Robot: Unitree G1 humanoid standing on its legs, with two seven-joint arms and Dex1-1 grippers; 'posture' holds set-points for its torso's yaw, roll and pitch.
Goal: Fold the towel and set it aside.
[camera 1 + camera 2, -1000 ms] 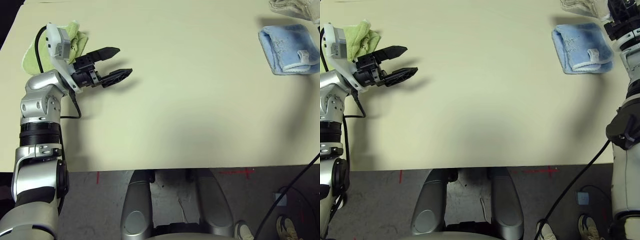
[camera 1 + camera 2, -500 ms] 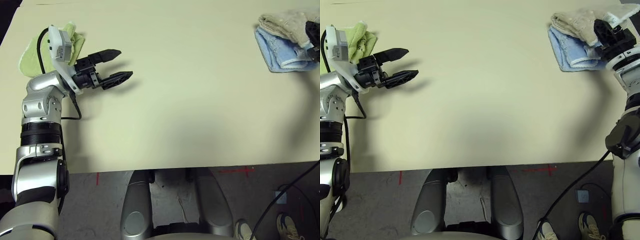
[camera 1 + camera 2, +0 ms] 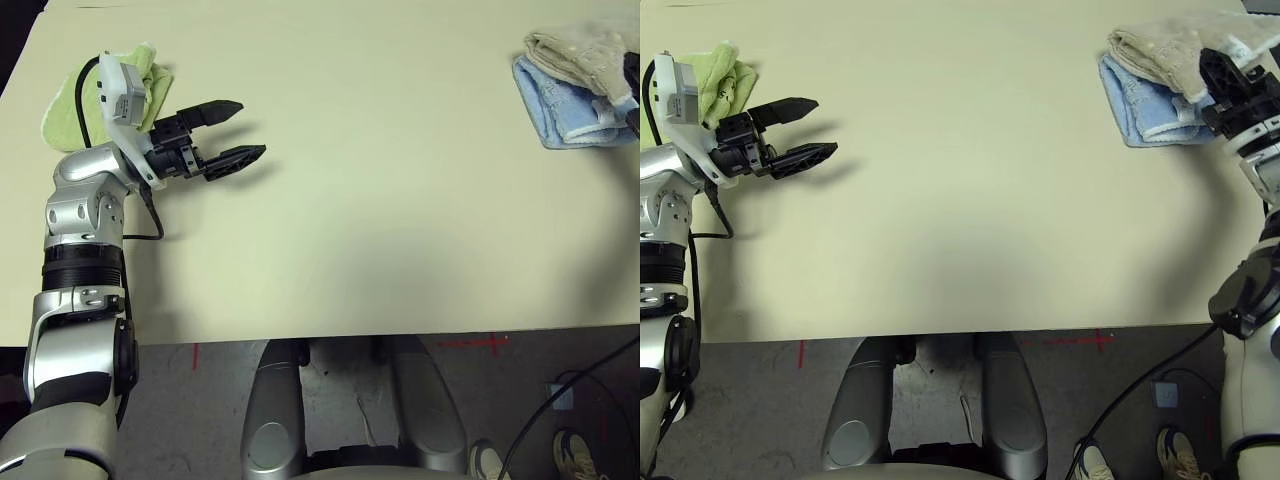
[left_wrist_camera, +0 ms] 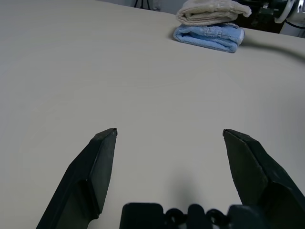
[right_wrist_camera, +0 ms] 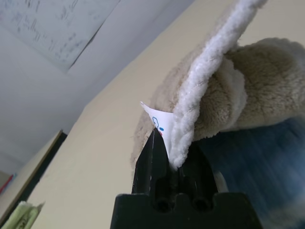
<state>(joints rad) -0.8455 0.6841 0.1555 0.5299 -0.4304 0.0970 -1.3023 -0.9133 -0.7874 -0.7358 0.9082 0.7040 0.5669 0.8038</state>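
Beige towel (image 3: 1165,48), right tool (image 5: 172,157) pinching it, hides blue towel (image 3: 1145,105).

Left gripper (image 3: 238,129) spread wide and level, right gripper (image 5: 174,155) apparently clamped

The towel (image 3: 1170,50) lies on top of a second folded towel (image 3: 1145,105) at the worktop's (image 3: 380,200) far right. A third towel (image 3: 75,105) lies at the far left, apparently just behind the left gripper (image 3: 238,128). The right gripper (image 5: 167,150) meets the top towel's near edge.
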